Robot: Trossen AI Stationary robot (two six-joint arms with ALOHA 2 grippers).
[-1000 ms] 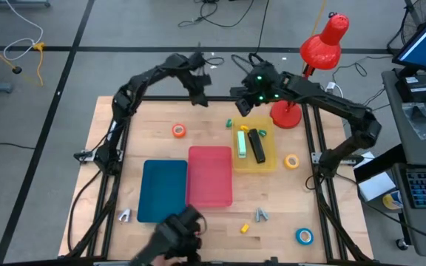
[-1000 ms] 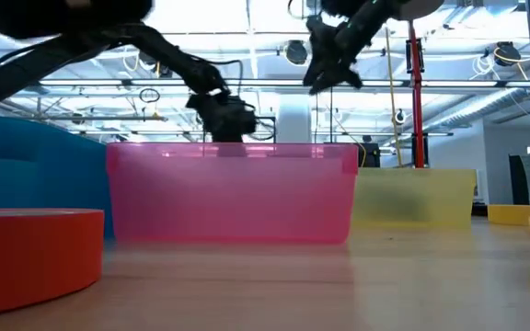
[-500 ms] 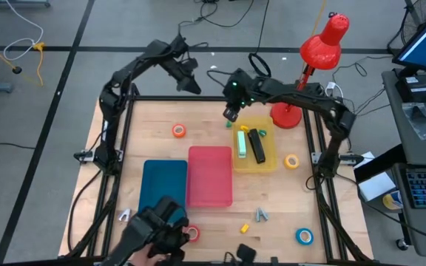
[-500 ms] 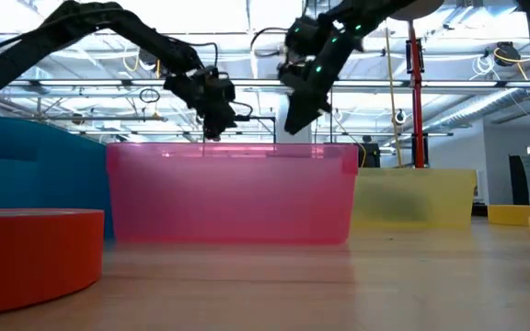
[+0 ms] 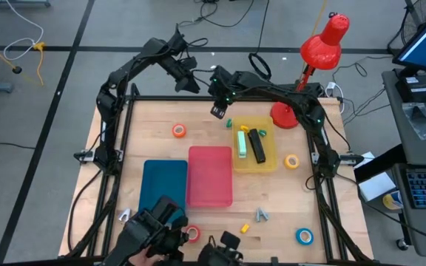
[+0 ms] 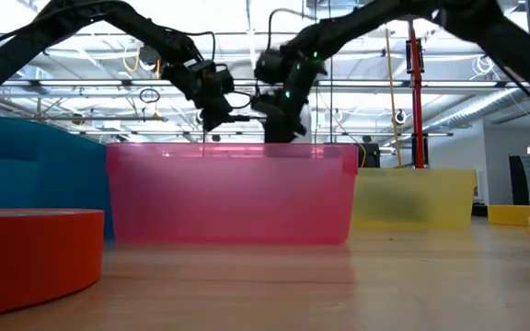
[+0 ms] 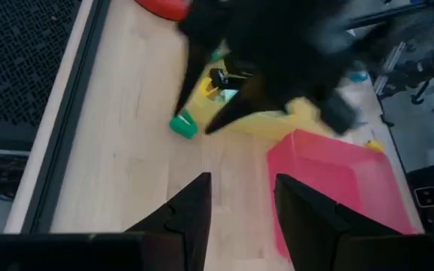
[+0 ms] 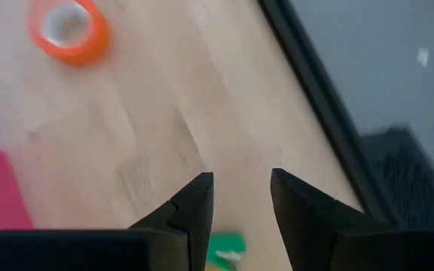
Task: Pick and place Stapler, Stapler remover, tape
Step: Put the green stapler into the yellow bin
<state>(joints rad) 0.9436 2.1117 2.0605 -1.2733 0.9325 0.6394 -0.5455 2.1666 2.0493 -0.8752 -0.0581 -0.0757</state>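
Both grippers are open and hold nothing. My left gripper [image 5: 188,83] [image 7: 241,218] hovers over the table's far edge. My right gripper [image 5: 217,112] [image 8: 241,211] hangs just inside that edge, beside a small green object [image 5: 228,123] [image 8: 224,250]. The orange tape [image 5: 179,131] [image 8: 70,26] lies flat to its left. The yellow tape [image 5: 292,161], blue tape [image 5: 304,236] and red-orange tape [image 5: 191,233] also lie flat on the table. A black stapler [image 5: 257,145] and a green-white one [image 5: 242,142] lie in the yellow tray [image 5: 269,159]. Small stapler removers [image 5: 126,215] [image 5: 261,215] rest near the near edge.
A pink bin [image 5: 210,176] and a blue bin [image 5: 163,191] stand side by side mid-table. A red desk lamp [image 5: 283,114] stands at the far right corner. Dark shapes [image 5: 157,233] reach in at the near edge. Black frame rails border the table.
My right gripper has swung along the far edge toward the table's left and come down, ending beside the small green object. My left gripper has drawn back a little toward the far left and risen. The dark shapes at the near edge have shifted.
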